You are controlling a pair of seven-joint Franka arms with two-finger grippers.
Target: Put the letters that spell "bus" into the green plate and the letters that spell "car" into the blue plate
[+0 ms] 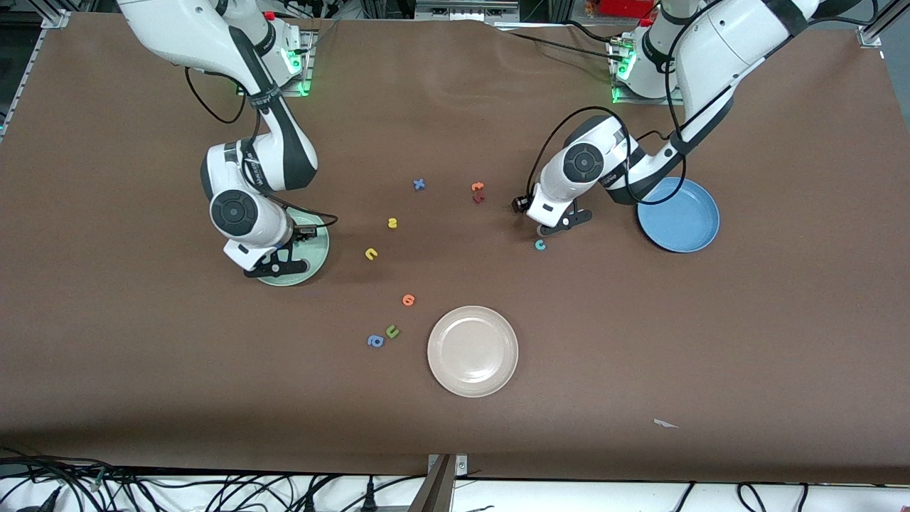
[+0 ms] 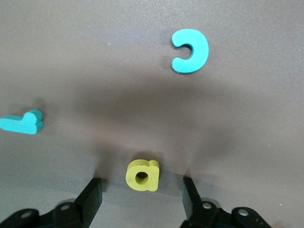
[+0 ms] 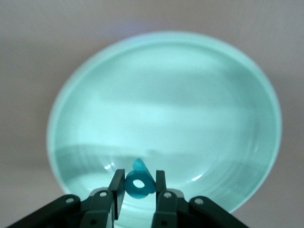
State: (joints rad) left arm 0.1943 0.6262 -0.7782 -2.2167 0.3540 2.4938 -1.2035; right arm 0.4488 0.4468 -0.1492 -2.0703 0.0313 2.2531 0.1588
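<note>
My right gripper [image 3: 139, 186] is shut on the teal "b" [image 3: 139, 182] and holds it over the green plate [image 3: 166, 95], which the front view shows at the right arm's end [image 1: 315, 250]. The left gripper [image 2: 141, 199] stands open low over the table, with the yellow "a" [image 2: 142, 175] lying between its fingertips and touching neither. The teal "c" [image 2: 190, 51] and the teal "r" [image 2: 23, 122] lie close by. In the front view the left gripper [image 1: 561, 226] is beside the "c" [image 1: 540, 244], near the blue plate [image 1: 679, 215]. The yellow "s" [image 1: 392, 223] and yellow "u" [image 1: 370, 253] lie mid-table.
A cream-white plate [image 1: 473, 350] sits nearer the front camera. Near it lie an orange letter [image 1: 408, 300], a green "u" [image 1: 392, 331] and a blue "a" [image 1: 375, 341]. A blue "x" [image 1: 419, 184] and orange and red letters [image 1: 478, 192] lie toward the bases.
</note>
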